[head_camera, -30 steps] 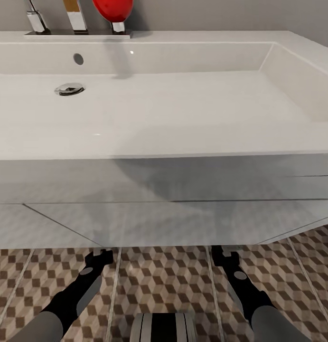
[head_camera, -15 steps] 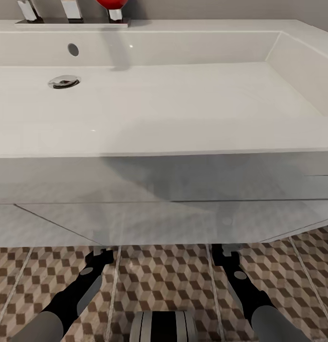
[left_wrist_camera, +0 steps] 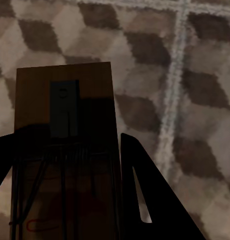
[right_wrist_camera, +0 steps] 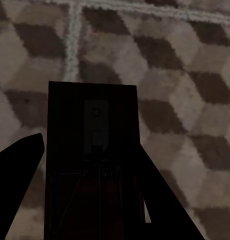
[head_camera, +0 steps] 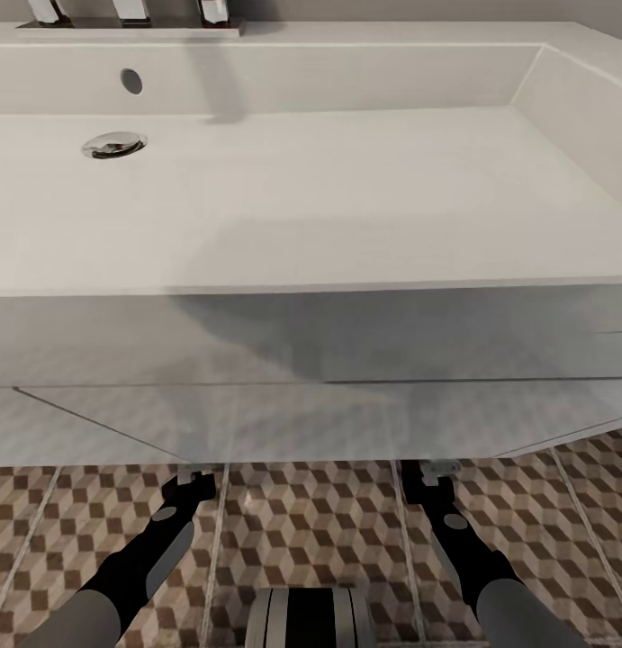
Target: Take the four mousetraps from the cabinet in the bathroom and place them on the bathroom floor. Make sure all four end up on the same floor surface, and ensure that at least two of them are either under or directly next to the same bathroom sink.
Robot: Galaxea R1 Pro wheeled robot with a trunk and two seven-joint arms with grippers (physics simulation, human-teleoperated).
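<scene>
head view: white sink [head_camera: 311, 180] w/ drain [head_camera: 113, 144] and overflow hole [head_camera: 130, 80] spans the upper frame; glossy white unit front [head_camera: 311, 387] below it. bathroom floor [head_camera: 311, 531], cube-pattern tiles, along the bottom. left end effector [head_camera: 190, 490] and right end effector [head_camera: 422, 481] both low over the tiles, just in front of the unit's lower edge; small pale item at the right tips, too small to id here.

left wrist view: mousetrap [left_wrist_camera: 65, 150], wooden board w/ dark wire parts, sits between the fingers [left_wrist_camera: 150, 200], end effector closed on it; tiles close beneath, contact w/ floor cannot tell.

right wrist view: second mousetrap [right_wrist_camera: 92, 160], dark in shade, gripped between the fingers [right_wrist_camera: 20, 175]; tiles beneath, grout line [right_wrist_camera: 72, 40] ahead.

step (judged): placing two traps on floor beside/under sink. next move calls for: lower both till boards rest flat on tiles, open fingers, lift clear w/o dragging; keep traps next to sink. other traps' whereabouts: cannot tell.
</scene>
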